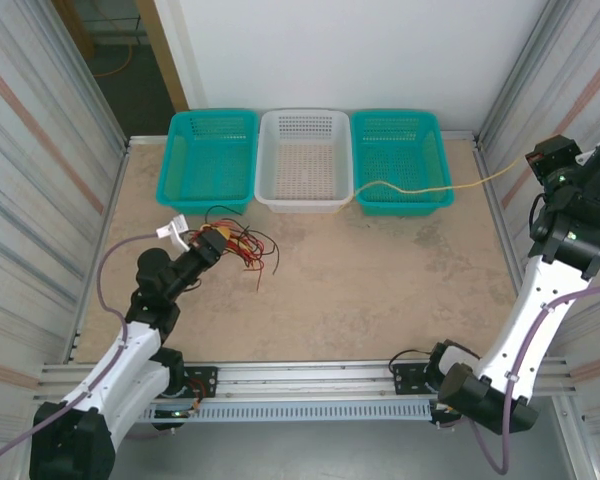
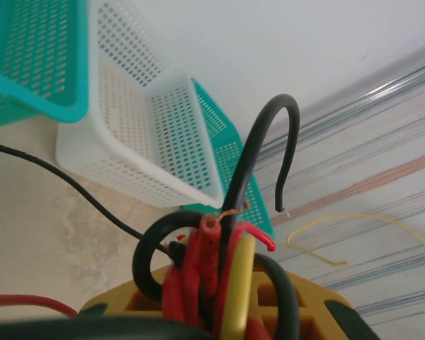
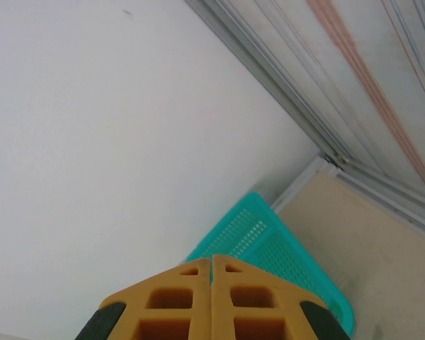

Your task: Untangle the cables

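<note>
**Ann:** Yellow cable [image 1: 420, 186] is the line to watch. It runs almost straight sideways from the right tool [image 1: 536, 162], raised at the right, across the teal basket [image 1: 395, 114] to a loose end by that basket's front wall.

**Bo:** And the right tool's grip?

**Ann:** Pads pressed together and the strand ends there, so I judge it pinched.

**Bo:** The rest?

**Ann:** The cables [image 1: 245, 245] hang bunched above the table [image 1: 380, 290] at left, apart from that loose end. The left tool [image 1: 212, 247] is clamped on them, with red, yellow and black strands between its pads. That arm is far nearer, and the bunch dangles to its right.
</note>
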### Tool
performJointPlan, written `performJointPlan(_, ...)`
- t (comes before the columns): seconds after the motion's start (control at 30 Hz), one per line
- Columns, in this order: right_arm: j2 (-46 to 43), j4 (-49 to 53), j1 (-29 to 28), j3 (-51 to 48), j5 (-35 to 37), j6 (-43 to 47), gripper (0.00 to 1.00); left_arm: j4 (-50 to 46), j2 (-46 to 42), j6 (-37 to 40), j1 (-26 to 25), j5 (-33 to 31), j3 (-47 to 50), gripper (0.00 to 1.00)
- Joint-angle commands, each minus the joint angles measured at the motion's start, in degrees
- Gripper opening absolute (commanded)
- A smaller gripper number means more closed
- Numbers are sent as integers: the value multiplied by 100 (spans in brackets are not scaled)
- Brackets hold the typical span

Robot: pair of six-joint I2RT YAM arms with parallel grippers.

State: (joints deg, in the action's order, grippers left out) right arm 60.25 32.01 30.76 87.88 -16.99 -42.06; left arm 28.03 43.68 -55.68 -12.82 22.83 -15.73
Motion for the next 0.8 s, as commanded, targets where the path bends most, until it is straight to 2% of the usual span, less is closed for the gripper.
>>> performJointPlan(0.0, -203, -296, -56, 178, -357, -277, 0, 182, 137, 173, -228, -67, 37, 0)
performJointPlan(0.1, -289, -683, -209, 34, -730, -411, 0, 398, 483, 265, -751, -372, -9, 0)
performJointPlan(0.27, -330, -740, -628, -6, -679, -358, 0, 794, 1302, 448, -1583, -795, -214, 0)
performJointPlan(0.47, -551, -852, -842, -185, -695, -309, 0, 794, 2177, 427, -2018, -1108, -545, 0)
performJointPlan(0.5, -558, -863, -872, -206, -715, -311, 0, 670, 2249, 384, -2067, -1214, -614, 8)
performJointPlan(0.57, -552, -863, -970, -277, -705, -311, 0, 352, 2414, 243, -2114, -1313, -783, 49)
performJointPlan(0.6, -556, -876, -1016, -309, -696, -307, 0, 166, 2478, 188, -2113, -1255, -887, 64)
performJointPlan(0.63, -565, -897, -1077, -338, -679, -295, 0, -39, 2549, 191, -2119, -1129, -1024, 85)
performJointPlan(0.67, -567, -914, -1147, -358, -653, -281, 0, -284, 2604, 250, -2119, -968, -1175, 99)
performJointPlan(0.77, -539, -942, -1294, -344, -608, -211, 0, -1024, 2557, 578, -2154, -665, -1474, 99)
